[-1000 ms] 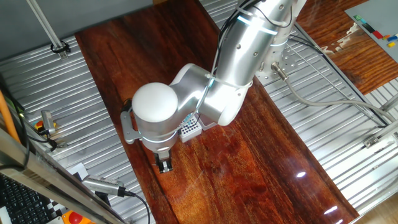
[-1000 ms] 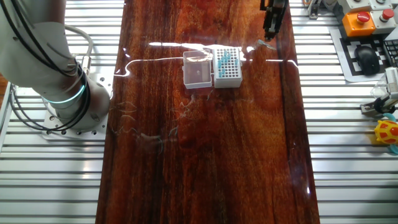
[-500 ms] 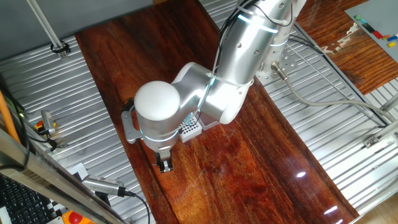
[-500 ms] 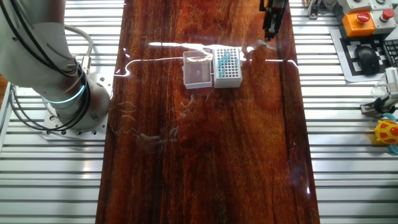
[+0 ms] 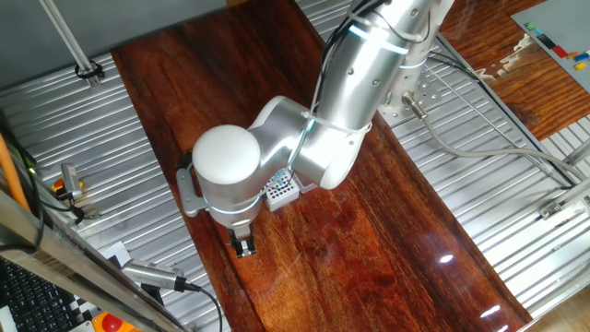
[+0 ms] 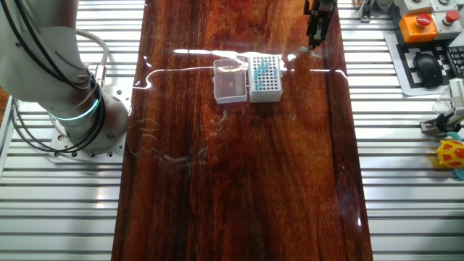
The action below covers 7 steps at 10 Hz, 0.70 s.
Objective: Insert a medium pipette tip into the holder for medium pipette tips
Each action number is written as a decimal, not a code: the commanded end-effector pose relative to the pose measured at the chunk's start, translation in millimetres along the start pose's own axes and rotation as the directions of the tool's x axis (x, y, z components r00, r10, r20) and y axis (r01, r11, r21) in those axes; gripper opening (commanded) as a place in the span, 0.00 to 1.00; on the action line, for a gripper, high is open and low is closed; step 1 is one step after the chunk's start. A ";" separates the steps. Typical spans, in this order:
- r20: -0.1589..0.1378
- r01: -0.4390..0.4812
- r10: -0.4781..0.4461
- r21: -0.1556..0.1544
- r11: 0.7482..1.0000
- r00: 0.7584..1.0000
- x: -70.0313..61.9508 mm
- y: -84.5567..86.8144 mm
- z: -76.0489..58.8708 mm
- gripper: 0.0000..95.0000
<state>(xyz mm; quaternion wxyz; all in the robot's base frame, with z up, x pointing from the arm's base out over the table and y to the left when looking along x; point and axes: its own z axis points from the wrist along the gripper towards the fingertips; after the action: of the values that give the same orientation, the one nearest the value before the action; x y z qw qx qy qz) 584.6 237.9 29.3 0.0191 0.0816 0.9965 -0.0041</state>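
No legible writing; claw [image 6: 314, 45] beside holder [image 6: 264, 78].

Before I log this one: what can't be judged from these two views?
- Holder, one fixed view: mostly hidden behind the arm's white joint; lid only partly seen.
- Gripper, the other fixed view: upper part cut off by the top edge; opening too small to read.
- Pipette tip: a faint sliver by the gripper; contact unclear.

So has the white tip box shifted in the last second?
No. The white tip box sits at the same spot beside its open lid on the table.
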 end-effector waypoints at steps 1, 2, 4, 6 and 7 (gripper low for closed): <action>-0.006 0.007 -0.007 0.003 1.000 1.000 0.3 4.0 5.1 0.20; -0.007 0.012 -0.012 0.004 1.000 1.000 0.8 6.3 7.3 0.20; -0.008 0.019 -0.019 0.009 1.000 1.000 2.1 7.8 10.4 0.20; -0.007 0.038 -0.038 0.019 0.999 0.999 3.9 6.9 11.5 0.20; -0.006 0.047 -0.047 0.023 0.999 0.999 5.3 6.2 12.3 0.20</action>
<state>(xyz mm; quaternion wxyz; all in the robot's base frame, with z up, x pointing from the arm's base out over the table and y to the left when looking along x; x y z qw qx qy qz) 579.6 244.8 16.7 0.0151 0.0573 0.9981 -0.0169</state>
